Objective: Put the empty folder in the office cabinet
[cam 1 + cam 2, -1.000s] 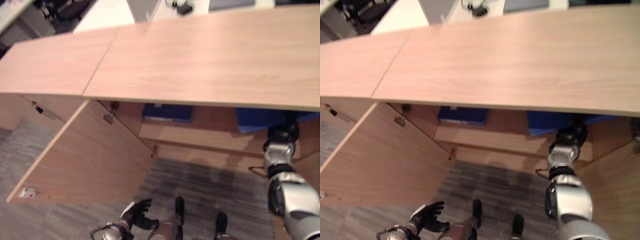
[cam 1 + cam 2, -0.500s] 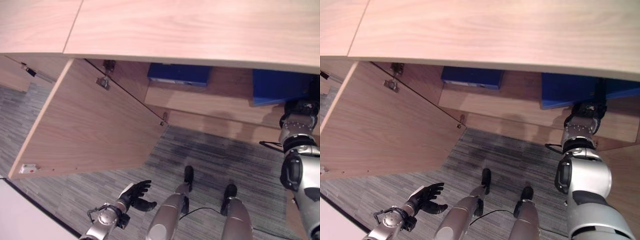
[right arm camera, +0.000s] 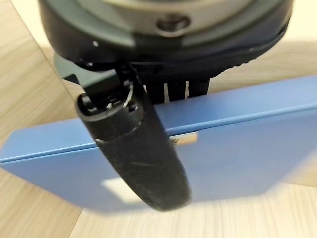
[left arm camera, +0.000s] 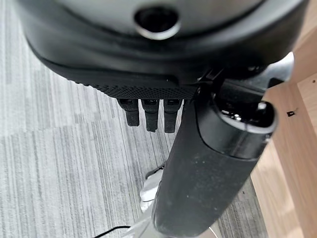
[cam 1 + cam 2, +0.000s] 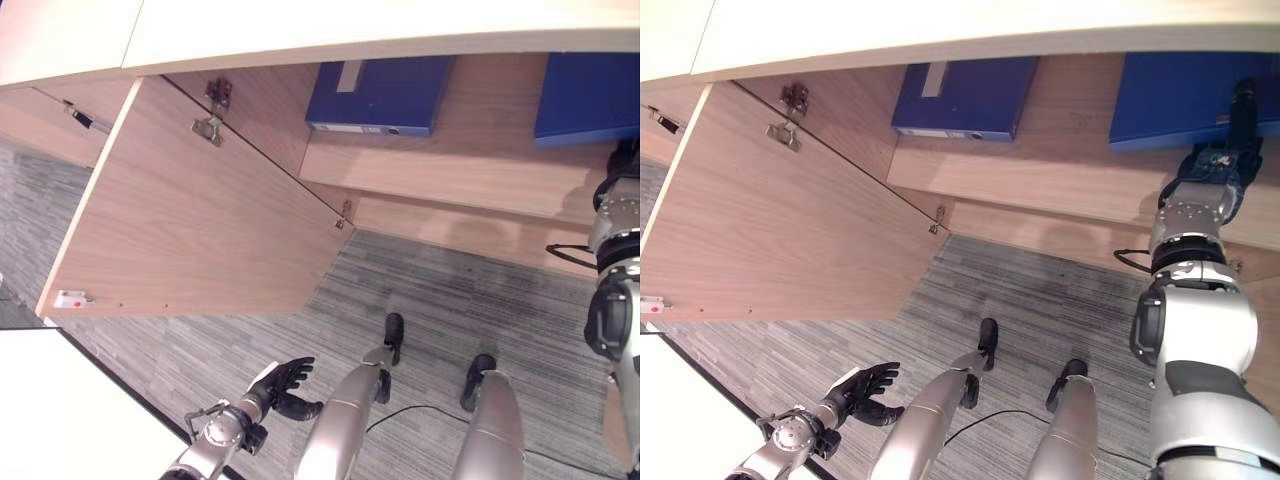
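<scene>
Your right hand [image 5: 1225, 150] is up at about two o'clock in the head views, reaching into the open office cabinet [image 5: 1060, 170], and it has the blue folder [image 5: 1185, 95] pinched: in the right wrist view the thumb lies across the folder's face while the fingers [image 3: 171, 91] go behind its upper edge. The folder lies on the cabinet shelf [image 5: 470, 170], at least partly inside, under the light wooden top [image 5: 300, 30]. A second blue folder [image 5: 385, 92] lies on the same shelf at about twelve o'clock, well apart from yours.

To finish this step well, I would push the held folder further back until its whole base rests on the shelf, keeping it flat so its edge does not catch the cabinet top. Judge the support before you let go; if the near edge overhangs the shelf, it may tip out onto the grey carpet [image 5: 450, 300]. Then uncurl the thumb first and draw the hand straight back, without dragging the folder along.

Your left hand [image 5: 280, 385] hangs low at about seven o'clock, fingers loosely spread and holding nothing. It is clear of the open cabinet door [image 5: 190, 220], which stands swung out at about ten o'clock.

As for writing: the second folder has a pale label strip [image 5: 348, 75] on its spine, and the held folder shows a small pale patch in the wrist view, but nothing on either is legible.
</scene>
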You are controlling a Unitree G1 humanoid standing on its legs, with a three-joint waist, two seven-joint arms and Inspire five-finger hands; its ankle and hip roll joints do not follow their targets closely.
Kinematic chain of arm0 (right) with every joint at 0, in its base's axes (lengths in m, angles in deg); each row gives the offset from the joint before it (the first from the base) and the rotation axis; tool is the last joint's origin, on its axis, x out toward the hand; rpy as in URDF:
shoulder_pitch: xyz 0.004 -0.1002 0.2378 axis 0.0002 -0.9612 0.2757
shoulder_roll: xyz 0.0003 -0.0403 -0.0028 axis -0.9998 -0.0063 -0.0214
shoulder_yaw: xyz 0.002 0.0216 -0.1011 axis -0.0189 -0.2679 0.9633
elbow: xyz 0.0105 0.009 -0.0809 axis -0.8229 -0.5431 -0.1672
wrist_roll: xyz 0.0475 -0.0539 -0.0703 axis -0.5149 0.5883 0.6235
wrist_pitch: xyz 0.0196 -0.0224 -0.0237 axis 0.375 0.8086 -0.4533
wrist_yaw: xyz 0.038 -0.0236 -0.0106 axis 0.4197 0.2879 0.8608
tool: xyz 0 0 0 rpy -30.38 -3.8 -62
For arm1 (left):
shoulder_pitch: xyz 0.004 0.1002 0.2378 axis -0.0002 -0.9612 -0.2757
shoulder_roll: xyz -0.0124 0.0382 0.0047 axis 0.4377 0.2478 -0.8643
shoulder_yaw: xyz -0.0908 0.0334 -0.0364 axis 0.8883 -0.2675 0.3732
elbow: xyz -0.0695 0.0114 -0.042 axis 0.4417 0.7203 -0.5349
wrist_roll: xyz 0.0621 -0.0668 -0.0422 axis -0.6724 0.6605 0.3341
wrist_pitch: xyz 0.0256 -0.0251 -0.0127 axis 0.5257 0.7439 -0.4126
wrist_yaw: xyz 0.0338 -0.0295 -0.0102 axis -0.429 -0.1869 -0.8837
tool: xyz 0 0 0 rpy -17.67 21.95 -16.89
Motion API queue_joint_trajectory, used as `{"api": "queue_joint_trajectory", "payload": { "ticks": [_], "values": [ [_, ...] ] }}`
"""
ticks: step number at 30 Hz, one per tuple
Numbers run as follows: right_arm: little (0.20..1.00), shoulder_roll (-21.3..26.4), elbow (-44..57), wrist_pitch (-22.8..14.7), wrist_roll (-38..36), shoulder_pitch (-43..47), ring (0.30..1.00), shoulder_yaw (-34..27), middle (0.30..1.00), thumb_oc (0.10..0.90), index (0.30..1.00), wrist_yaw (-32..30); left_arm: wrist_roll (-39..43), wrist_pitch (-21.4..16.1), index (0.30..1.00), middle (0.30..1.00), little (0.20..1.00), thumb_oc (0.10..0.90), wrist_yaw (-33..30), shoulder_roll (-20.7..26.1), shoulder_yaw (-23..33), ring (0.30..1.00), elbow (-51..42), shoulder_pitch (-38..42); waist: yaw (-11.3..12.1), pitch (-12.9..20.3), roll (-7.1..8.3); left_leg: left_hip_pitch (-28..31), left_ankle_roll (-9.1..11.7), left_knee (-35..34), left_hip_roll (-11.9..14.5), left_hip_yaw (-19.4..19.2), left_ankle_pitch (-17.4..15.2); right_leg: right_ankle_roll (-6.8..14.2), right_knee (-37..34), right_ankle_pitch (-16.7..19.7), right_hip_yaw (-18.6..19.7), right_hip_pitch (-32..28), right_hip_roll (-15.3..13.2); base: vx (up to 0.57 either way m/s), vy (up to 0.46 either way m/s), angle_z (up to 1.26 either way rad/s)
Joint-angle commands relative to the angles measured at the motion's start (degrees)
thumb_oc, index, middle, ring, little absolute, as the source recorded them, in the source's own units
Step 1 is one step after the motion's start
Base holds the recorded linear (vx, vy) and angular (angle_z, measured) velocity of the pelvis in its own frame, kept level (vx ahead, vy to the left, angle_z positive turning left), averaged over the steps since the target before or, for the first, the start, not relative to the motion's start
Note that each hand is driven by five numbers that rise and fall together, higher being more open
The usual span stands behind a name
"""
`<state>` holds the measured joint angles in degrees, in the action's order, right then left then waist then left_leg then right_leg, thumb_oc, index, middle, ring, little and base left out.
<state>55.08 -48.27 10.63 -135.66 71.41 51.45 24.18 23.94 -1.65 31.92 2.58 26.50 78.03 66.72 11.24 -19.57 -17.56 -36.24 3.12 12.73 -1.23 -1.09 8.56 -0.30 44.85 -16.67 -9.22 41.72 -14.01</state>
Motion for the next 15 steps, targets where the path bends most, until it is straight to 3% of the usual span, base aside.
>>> {"api": "queue_joint_trajectory", "payload": {
  "ticks": [1, 4, 6, 12, 15],
  "values": [
    [0.9, 6.24, 1.9, -0.6, 5.62, 6.29, 0.9, 4.19, 0.9, 0.8, 0.9, 0.83, -1.0, -1.73, 0.9, 0.9, 0.9, 0.8, -0.4, 5.3, 0.67, 0.9, -0.09, -2.03, 0.1, 4.58, 0.19, 4.06, 1.85, 10.36, 1.09, 1.02, -17.53, 6.17, -5.51, -2.66, 6.55, -3.91, 3.07, 0.03, 0.005, -0.01],
    [0.9, 6.57, -3.14, 1.32, 9.3, 7.67, 0.9, 4.71, 0.9, 0.8, 0.9, -4.31, -0.99, -1.38, 0.9, 0.9, 0.9, 0.8, -1.27, 5.66, 0.74, 0.9, -0.27, -2.13, -0.3, 4.61, 0.58, 5.18, 1.8, 9.72, 1.09, 0.92, -17.68, 6.02, -6.05, -2.81, 6.51, -4.94, 3.34, 0.0, 0.0, 0.0],
    [0.9, 5.79, -5.05, 6.64, 15.35, 11.43, 0.9, 8.45, 0.9, 0.8, 0.9, -8.23, -1.81, -1.36, 0.9, 0.9, 0.9, 0.8, -3.23, 5.98, 0.76, 0.9, 0.14, -1.29, -0.93, 4.2, 1.64, 6.49, 1.9, 8.87, 1.25, 0.87, -17.7, 5.83, -6.45, -2.67, 6.5, -5.78, 3.76, 0.0, 0.0, 0.0],
    [0.9, 4.75, -9.89, 12.77, 21.04, 10.73, 0.9, 10.14, 0.9, 0.8, 0.9, -10.2, -3.07, -1.13, 0.9, 0.9, 0.9, 0.8, -5.15, 3.67, 0.67, 0.9, 2.94, -0.79, -1.91, 3.89, 3.17, 9.81, 2.17, 6.49, 1.72, 1.08, -17.28, 5.58, -8.7, -2.28, 6.12, -9.32, 4.4, 0.0, -0.003, -0.01],
    [0.9, 4.43, -12.01, 13.87, 20.71, 9.87, 0.9, 8.76, 0.9, 0.8, 0.9, -11.22, -3.85, -0.88, 0.9, 0.9, 0.9, 0.8, -5.88, 3.25, 0.31, 0.9, 4.15, -0.14, -1.96, 3.89, 3.43, 11.27, 2.29, 5.44, 1.95, 1.34, -17.16, 5.54, -9.78, -2.19, 5.76, -10.87, 4.64, 0.01, -0.023, -0.06]
  ]
}}
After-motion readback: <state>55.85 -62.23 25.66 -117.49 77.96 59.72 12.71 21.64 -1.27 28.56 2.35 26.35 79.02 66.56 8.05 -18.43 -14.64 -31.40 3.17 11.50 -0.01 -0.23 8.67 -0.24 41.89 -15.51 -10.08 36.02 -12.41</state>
